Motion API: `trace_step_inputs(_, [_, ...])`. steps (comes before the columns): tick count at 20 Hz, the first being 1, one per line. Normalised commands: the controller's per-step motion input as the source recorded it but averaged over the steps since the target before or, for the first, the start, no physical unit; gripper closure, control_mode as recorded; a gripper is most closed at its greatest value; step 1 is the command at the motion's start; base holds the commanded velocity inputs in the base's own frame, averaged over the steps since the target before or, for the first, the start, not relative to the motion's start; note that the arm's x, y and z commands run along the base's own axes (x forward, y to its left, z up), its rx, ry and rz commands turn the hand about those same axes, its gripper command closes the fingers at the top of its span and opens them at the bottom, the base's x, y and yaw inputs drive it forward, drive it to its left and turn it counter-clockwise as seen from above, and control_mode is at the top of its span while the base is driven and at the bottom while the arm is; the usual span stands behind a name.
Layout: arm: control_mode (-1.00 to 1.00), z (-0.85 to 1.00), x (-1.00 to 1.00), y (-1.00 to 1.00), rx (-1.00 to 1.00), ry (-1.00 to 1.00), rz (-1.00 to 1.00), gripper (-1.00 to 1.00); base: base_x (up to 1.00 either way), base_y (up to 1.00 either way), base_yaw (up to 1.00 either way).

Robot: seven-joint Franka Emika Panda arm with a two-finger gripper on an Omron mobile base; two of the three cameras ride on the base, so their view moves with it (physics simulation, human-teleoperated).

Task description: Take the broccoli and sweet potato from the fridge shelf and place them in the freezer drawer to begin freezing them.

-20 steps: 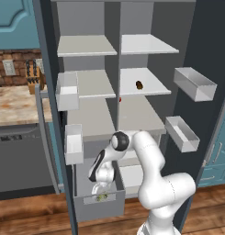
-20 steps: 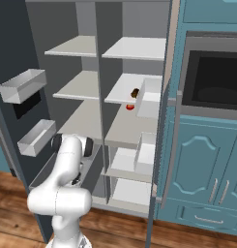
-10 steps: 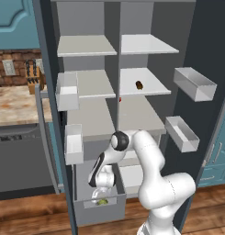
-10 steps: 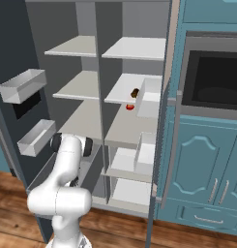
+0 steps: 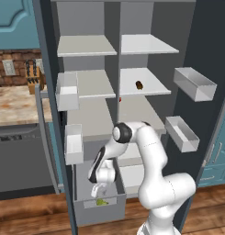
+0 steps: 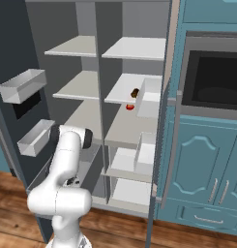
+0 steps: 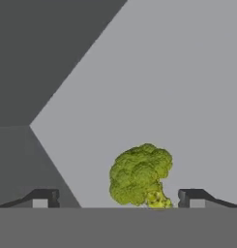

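Presently I find the gripper low in the freezer drawer, fingers spread wide and holding nothing; the broccoli lies loose on the grey floor just beneath. The sweet potato sits up and to the right, on the fridge shelf, well apart.

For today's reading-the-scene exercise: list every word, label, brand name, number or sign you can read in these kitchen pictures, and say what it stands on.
None: no readable text in any view.
The freezer drawer has a plain grey front.
The oven and the cabinet doors carry no lettering.
The wall outlet beside the knife block is too small to show any marking.
The broccoli and sweet potato bear no labels.
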Motion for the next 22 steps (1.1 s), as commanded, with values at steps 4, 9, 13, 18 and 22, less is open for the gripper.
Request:
trace_step_inputs(4, [-1.00, 0.76, 0.00, 0.00, 0.00, -0.18, -0.03, -1.00, 0.00, 0.00, 0.00])
trace_step_inputs(9, [-1.00, 0.98, 0.00, -0.27, 0.01, -0.11, -0.02, -1.00, 0.00, 0.00, 0.00])
trace_step_inputs(13, [-1.00, 1.00, 0.00, -0.42, 0.03, -0.04, -0.02, -1.00, 0.00, 0.00, 0.00])
trace_step_inputs(18, [-1.00, 1.00, 0.00, -0.42, 0.03, -0.02, -0.04, -1.00, 0.00, 0.00, 0.00])
trace_step_inputs(22, [-1.00, 0.99, -0.16, -0.43, 0.03, -0.05, -0.08, -1.00, 0.00, 0.00, 0.00])
